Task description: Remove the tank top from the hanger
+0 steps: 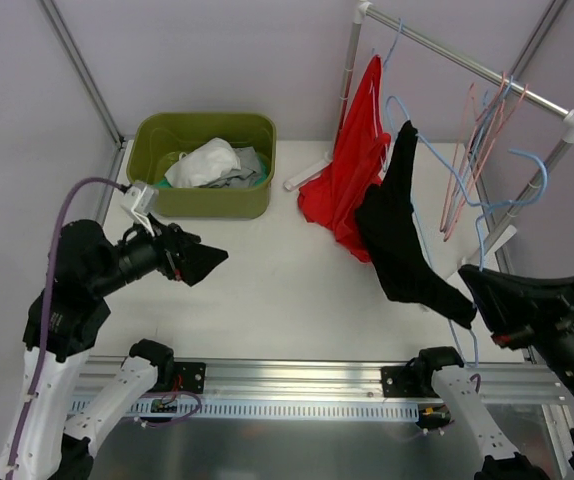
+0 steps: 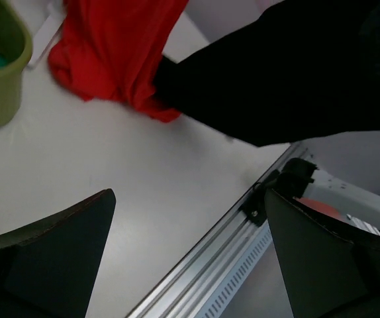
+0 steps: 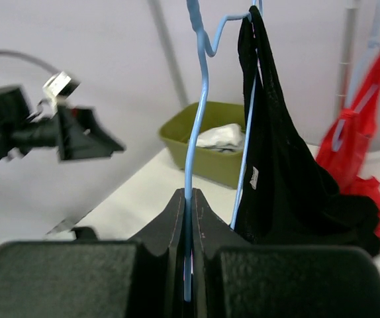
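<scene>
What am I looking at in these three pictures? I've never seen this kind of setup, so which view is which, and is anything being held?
Two robot arms are bolted at the near edge of a white table. One picture looks down from above; the other two come from cameras on each wrist.

On the table stand a green bin with clothes in it and a clothes rack. A red garment and a black tank top hang from hangers there, both over the table.

The right tool is closed on the wire of a blue hanger, the one carrying the black tank top. The left tool is open, holds nothing, and points toward the clothes.
</scene>
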You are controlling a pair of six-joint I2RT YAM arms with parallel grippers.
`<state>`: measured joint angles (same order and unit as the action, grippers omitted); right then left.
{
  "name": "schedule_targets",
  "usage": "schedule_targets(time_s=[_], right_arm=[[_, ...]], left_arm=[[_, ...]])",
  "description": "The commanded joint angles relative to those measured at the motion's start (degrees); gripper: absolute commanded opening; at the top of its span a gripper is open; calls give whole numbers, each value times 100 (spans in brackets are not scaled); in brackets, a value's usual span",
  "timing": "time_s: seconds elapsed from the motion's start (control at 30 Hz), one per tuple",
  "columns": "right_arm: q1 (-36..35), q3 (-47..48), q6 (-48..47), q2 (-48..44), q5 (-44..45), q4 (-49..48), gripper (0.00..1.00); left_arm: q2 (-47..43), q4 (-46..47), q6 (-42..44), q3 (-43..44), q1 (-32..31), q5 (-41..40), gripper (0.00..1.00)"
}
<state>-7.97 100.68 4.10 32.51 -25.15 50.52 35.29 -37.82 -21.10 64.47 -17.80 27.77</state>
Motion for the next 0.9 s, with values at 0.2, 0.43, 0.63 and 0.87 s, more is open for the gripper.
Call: schedule_targets(time_s=[0.2,0.43,0.63,0.87], right_arm=[[-91,338,1040,317,-2081,-482,0],[-91,127,1023,985,-2073,-456,0],[-91,-14,821,1029,-1959,-377,0],[-91,-215,803,1003,-2064,-385,0]], left_arm=[[1611,1664,-228,2183,-1768,108,99],[2359,2349,905,2395,-4238,-2826,99],[3220,2727,1662,2694,-4943,-4727,75],[3783,2947,1899,2940,-4979,-5518,48]])
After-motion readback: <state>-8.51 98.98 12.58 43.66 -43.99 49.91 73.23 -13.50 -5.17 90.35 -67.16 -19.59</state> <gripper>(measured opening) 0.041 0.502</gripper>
